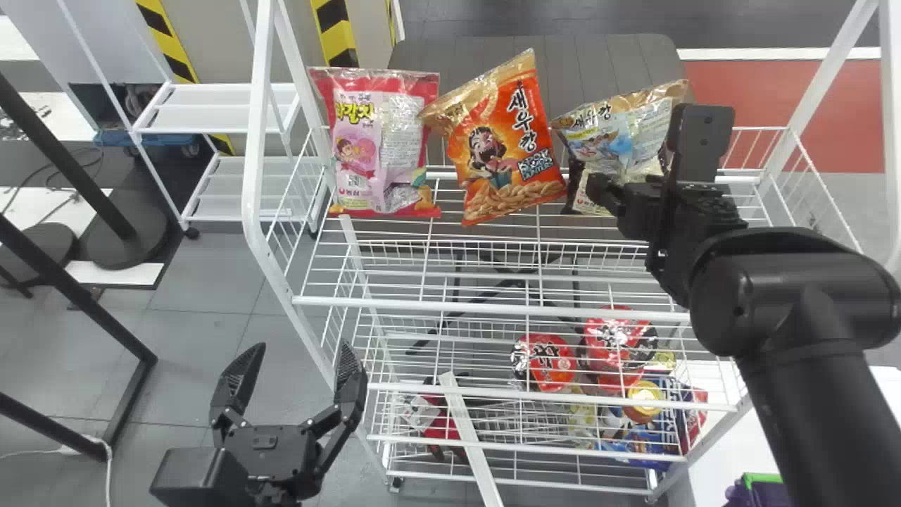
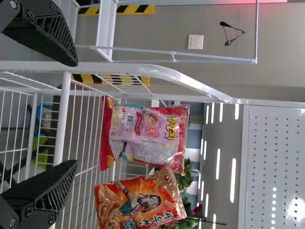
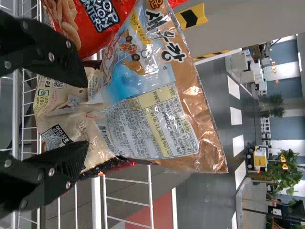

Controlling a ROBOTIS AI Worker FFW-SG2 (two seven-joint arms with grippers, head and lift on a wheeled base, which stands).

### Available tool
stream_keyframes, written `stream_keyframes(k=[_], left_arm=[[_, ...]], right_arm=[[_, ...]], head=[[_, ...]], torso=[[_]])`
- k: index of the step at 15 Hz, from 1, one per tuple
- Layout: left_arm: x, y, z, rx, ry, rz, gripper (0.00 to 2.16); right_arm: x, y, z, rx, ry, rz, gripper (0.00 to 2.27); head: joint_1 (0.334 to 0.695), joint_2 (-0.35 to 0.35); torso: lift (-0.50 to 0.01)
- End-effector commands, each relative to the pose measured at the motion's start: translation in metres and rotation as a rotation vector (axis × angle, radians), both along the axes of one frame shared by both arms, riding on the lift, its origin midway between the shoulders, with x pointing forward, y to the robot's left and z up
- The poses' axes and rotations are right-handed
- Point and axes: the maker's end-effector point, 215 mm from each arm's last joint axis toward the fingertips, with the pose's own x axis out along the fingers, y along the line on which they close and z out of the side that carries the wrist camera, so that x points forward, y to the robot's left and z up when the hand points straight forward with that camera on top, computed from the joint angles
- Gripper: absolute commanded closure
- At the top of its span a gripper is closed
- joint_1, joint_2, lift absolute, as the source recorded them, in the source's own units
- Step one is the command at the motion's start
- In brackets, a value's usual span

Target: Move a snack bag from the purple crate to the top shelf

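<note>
Right hand's (image 1: 600, 193) spread right by the blue-and-tan plastic snack bag (image 1: 598, 137), white wire top shelf (image 1: 450, 305), right side. Left hand's (image 1: 301, 352) spread too, near left.

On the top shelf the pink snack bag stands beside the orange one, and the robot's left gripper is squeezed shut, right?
Not quite: the left gripper is open, its fingers wide apart, as the head view shows. The pink snack bag does stand beside the orange one on the top shelf.
</note>
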Motion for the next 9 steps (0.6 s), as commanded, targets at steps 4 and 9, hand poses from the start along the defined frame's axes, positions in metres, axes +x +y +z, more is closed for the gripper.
stream_keyframes(k=[4, 9], left_arm=[[0.0, -0.001, 0.0, -0.001, 0.0, -0.001, 0.09], [-0.002, 0.001, -0.001, 0.002, 0.004, 0.006, 0.09]], right_arm=[[-0.001, 0.002, 0.0, 0.003, -0.001, 0.002, 0.14], [-0.008, 0.02, 0.012, 0.013, -0.028, 0.06, 0.14]], head=[[0.695, 0.085], [0.695, 0.093]], torso=[[0.002], [0.002]])
